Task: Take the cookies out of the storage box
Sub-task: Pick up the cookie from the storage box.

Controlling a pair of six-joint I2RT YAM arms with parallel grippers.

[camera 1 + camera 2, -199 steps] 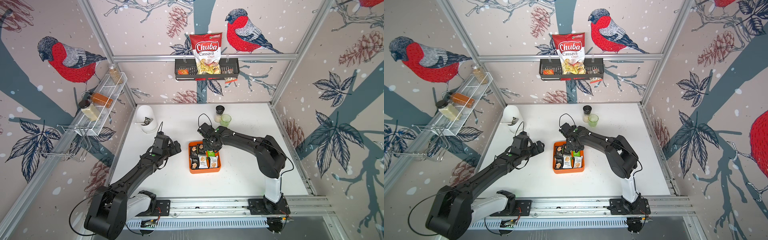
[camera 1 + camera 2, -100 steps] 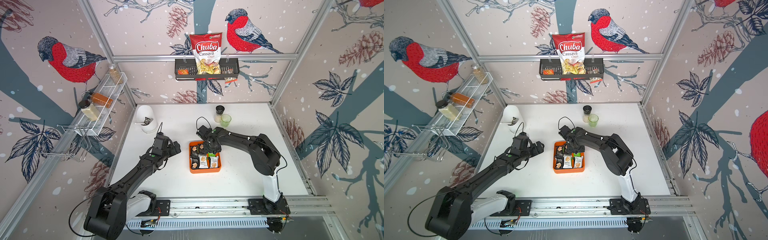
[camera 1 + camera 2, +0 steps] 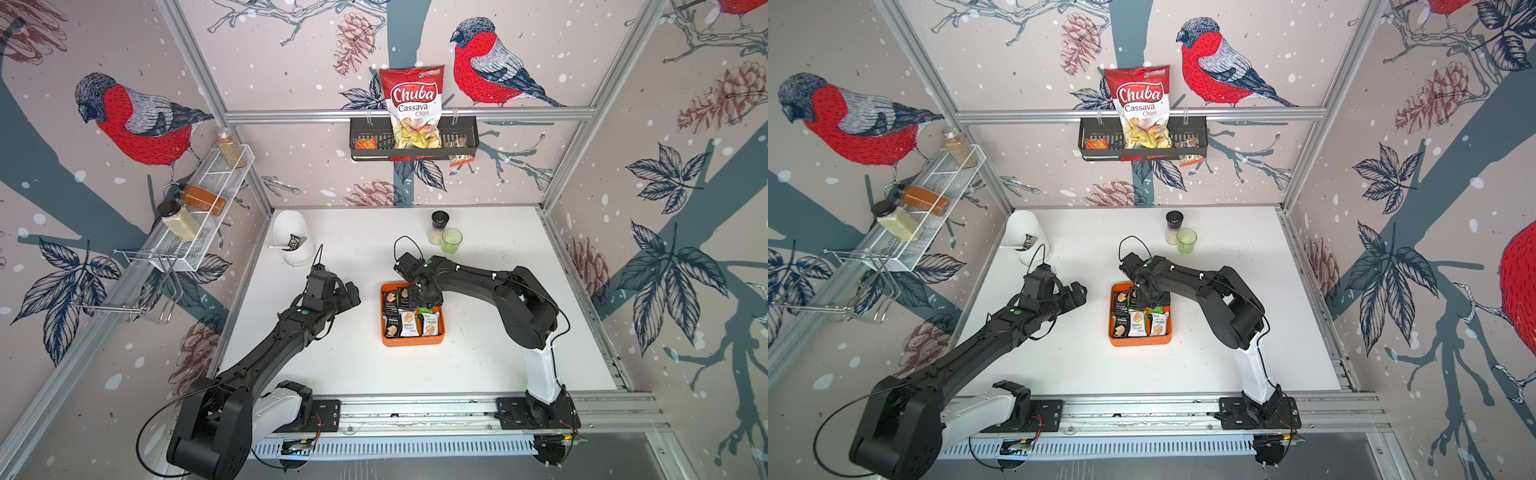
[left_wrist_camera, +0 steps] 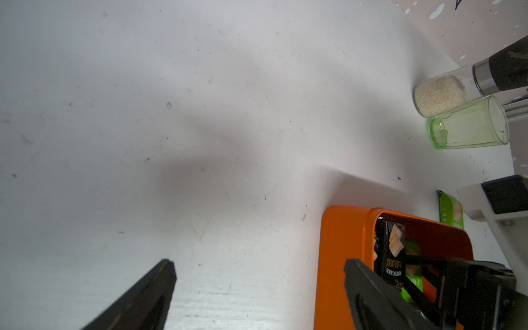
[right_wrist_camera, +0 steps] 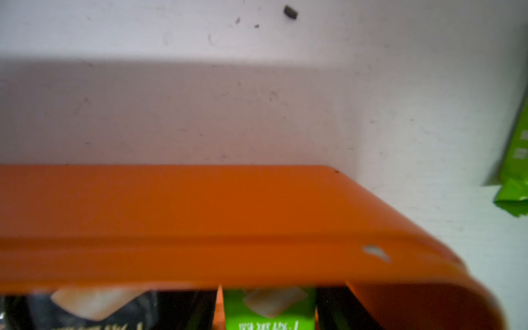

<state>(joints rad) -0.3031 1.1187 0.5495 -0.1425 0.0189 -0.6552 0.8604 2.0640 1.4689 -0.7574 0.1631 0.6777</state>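
The orange storage box (image 3: 411, 341) (image 3: 1140, 341) sits mid-table with several cookies (image 3: 409, 322) (image 3: 1137, 322) lying in it. My right gripper (image 3: 426, 296) (image 3: 1152, 296) is down in its far end. In the right wrist view, the right gripper (image 5: 267, 291) stands part-way open against the box wall (image 5: 200, 214). A green cookie packet (image 5: 268, 308) lies between its fingers with thin orange slivers showing either side, and a black packet (image 5: 94, 314) lies next to it. Another green packet (image 4: 451, 210) (image 5: 517, 160) lies on the table past the box's far corner. My left gripper (image 3: 347, 293) (image 4: 260, 265) hangs wide open and empty beside the box (image 4: 343, 243).
A black-capped shaker (image 3: 438, 226) and a green cup (image 3: 451, 241) stand behind the box. A white container (image 3: 293, 243) is at the back left. A black basket (image 3: 413, 143) with a Chuba bag hangs on the back wall, and a wire rack (image 3: 203, 208) hangs on the left wall.
The right arm's elbow has drawn in toward the box and its gripper has shifted slightly toward the near side inside it. The left arm has not moved.
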